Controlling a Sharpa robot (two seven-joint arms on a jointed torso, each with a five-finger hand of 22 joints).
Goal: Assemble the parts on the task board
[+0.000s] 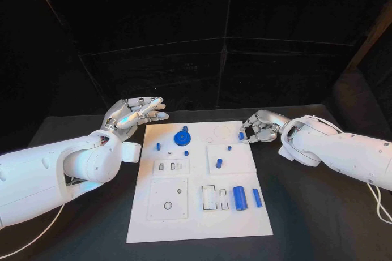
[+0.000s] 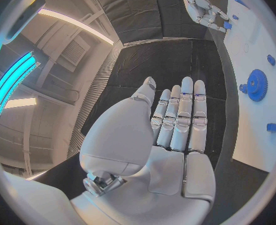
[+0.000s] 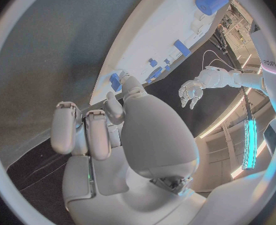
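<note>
The white task board [image 1: 200, 221] lies in the middle of the black table. On it are a blue gear [image 1: 182, 138], a blue cylinder [image 1: 239, 198], a flat blue bar [image 1: 257, 197], a short blue piece [image 1: 219, 163] and small blue pegs [image 1: 158, 146]. My right hand [image 1: 260, 128] is at the board's far right edge with its fingers curled, and its fingertips hover near a small blue part [image 1: 242, 136]. That small blue part [image 3: 116, 81] sits just inside the board's edge. My left hand [image 1: 135, 116] hovers open off the board's far left corner, fingers straight and holding nothing.
The board carries raised white plates with slots and holes [image 1: 168, 198] near its front and middle. Black table [image 1: 318, 215] stretches on both sides of the board. My left forearm [image 1: 49, 176] lies along the board's left side.
</note>
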